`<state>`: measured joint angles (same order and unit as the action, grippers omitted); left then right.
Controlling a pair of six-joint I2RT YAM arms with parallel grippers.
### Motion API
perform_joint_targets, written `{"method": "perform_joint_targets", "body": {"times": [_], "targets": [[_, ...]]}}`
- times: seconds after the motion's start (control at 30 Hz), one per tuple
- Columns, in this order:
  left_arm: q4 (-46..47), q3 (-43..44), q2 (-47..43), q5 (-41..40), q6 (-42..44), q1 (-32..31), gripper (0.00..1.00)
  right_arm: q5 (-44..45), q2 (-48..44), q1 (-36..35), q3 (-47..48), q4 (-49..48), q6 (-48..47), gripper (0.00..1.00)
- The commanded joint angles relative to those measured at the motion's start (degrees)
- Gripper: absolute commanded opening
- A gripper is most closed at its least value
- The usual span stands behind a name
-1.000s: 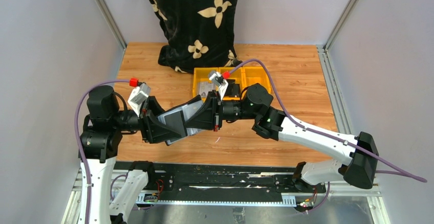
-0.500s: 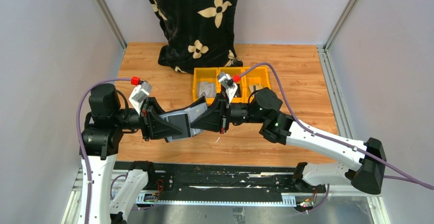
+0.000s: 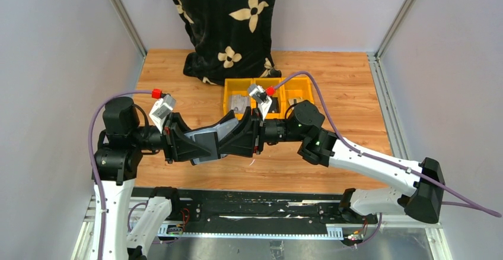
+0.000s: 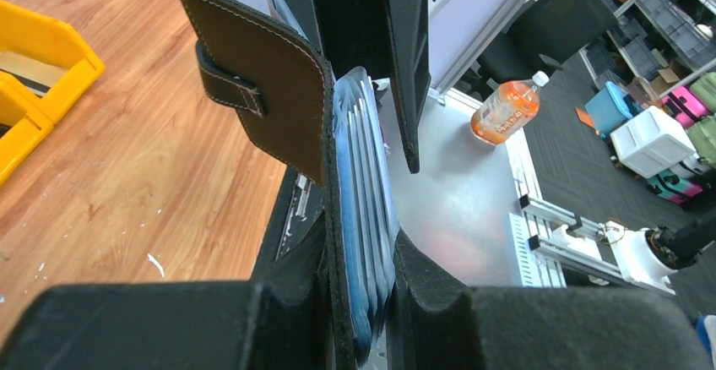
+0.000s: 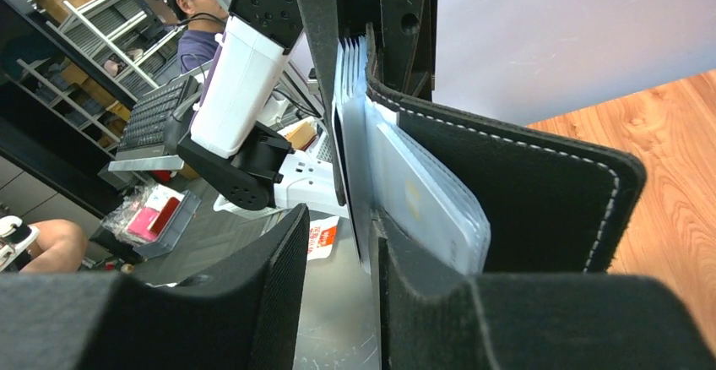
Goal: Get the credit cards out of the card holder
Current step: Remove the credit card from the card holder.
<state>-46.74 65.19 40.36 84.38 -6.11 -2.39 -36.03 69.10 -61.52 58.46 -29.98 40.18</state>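
Note:
The black card holder (image 3: 204,136) hangs open in the air between the two arms. My left gripper (image 3: 199,148) is shut on its lower edge; in the left wrist view (image 4: 361,247) the pads squeeze the black cover and the blue slots (image 4: 363,167), and the tab flap (image 4: 262,83) stands up on the left. My right gripper (image 3: 236,139) is at the holder's other end with its jaws apart (image 5: 340,247). A thin grey edge (image 5: 357,184) lies against its right finger (image 5: 414,302). A pale credit card (image 5: 418,197) sits in the slots against the black leather (image 5: 523,184).
Three yellow bins (image 3: 228,88) stand in a row behind the grippers, with a grey card (image 3: 239,102) in the left one and a black slab (image 3: 271,105) in the middle one. A black flowered cloth (image 3: 228,22) hangs at the back. Grey walls close both sides.
The right gripper was shut and now stands open at the holder's end. Its arm drew right, then eased back left. The left gripper tightened on the holder.

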Motion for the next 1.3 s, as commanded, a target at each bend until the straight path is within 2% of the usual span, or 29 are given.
{"method": "perform_joint_targets", "body": {"times": [0.0, 0.1, 0.2, 0.37, 0.47, 0.5, 0.57, 0.67, 1.13, 1.27], "targets": [[-0.6, 1.5, -0.6, 4.8, -1.6, -0.6, 0.07, 1.1, 2.6, -0.4, 2.5, 1.0, -2.0, 0.37], [-0.6, 1.5, -0.9, 5.1, -1.5, -0.6, 0.06, 1.1, 3.3, -0.4, 3.1, 0.6, -1.8, 0.36], [-0.7, 1.6, -1.1, 5.3, -1.5, -0.6, 0.06, 1.3, 4.4, -0.4, 4.2, 1.1, -1.8, 0.24], [-0.6, 1.5, -1.3, 5.5, -1.5, -0.7, 0.06, 2.5, 5.6, -0.4, 5.7, 2.4, -2.5, 0.19], [-0.5, 1.2, -1.4, 5.5, -1.4, -0.7, 0.09, 2.8, 5.1, -0.4, 5.4, 1.9, -2.4, 0.04], [-0.5, 1.1, -1.5, 5.5, -1.4, -0.6, 0.13, 2.6, 4.8, -0.4, 5.3, 1.8, -2.4, 0.00], [-0.4, 1.0, -1.4, 5.4, -1.4, -0.7, 0.28, 1.9, 3.7, -0.4, 4.2, 1.3, -2.4, 0.00], [-0.4, 0.9, -1.3, 5.5, -1.6, -0.6, 0.33, 2.3, 1.7, -0.4, 1.8, 0.5, -2.3, 0.00], [-0.5, 2.0, -1.1, 5.5, -2.4, -0.7, 0.19, 3.8, -4.5, 1.1, -4.8, -0.6, -1.4, 0.00], [-0.6, 2.4, -1.1, 5.5, -2.5, -0.7, 0.19, 4.5, -5.8, 1.3, -6.0, -0.6, -1.4, 0.00]]}}
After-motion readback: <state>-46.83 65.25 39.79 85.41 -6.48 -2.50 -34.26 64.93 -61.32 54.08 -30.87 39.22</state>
